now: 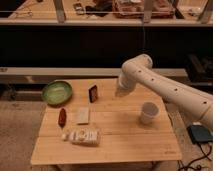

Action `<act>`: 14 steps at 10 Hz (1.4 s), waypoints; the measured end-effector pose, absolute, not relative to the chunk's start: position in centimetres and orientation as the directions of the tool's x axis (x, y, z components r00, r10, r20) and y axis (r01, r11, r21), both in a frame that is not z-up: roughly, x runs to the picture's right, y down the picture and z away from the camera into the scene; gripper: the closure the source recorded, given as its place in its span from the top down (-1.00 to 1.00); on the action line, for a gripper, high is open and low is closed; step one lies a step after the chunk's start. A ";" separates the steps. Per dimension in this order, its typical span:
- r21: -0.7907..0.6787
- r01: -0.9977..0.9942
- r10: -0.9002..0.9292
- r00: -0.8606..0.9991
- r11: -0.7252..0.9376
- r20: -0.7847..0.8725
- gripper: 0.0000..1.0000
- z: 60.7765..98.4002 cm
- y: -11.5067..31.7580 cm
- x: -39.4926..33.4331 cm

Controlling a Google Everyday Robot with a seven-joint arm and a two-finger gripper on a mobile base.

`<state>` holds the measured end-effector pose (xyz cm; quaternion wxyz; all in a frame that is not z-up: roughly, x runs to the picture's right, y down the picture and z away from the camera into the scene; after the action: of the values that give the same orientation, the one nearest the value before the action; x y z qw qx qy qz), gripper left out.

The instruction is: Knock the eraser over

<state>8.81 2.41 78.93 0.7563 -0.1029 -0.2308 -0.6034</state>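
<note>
The eraser (93, 93) is a small dark block with a reddish edge. It stands upright on the wooden table (120, 135), near the back edge and right of the green bowl (57, 91). My gripper (119, 92) hangs at the end of the white arm, well above the table. It is a short way to the right of the eraser and apart from it.
A slim dark-red oblong thing (62, 116) and a flat pale beige block (83, 115) lie in front of the eraser. A white labelled bottle lies near the front left. A white cup (148, 112) stands at the right. Dark shelving runs behind the table.
</note>
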 end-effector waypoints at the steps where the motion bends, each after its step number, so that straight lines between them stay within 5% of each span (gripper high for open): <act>1: 0.122 0.960 -0.860 0.165 0.253 0.483 -0.90 78.9 2.9 9.3; 14: 0.295 0.941 -0.864 -0.007 0.164 0.503 -1.00 86.1 2.6 -2.1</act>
<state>-2.05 2.56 86.13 0.7017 -0.0642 -0.2997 -0.6432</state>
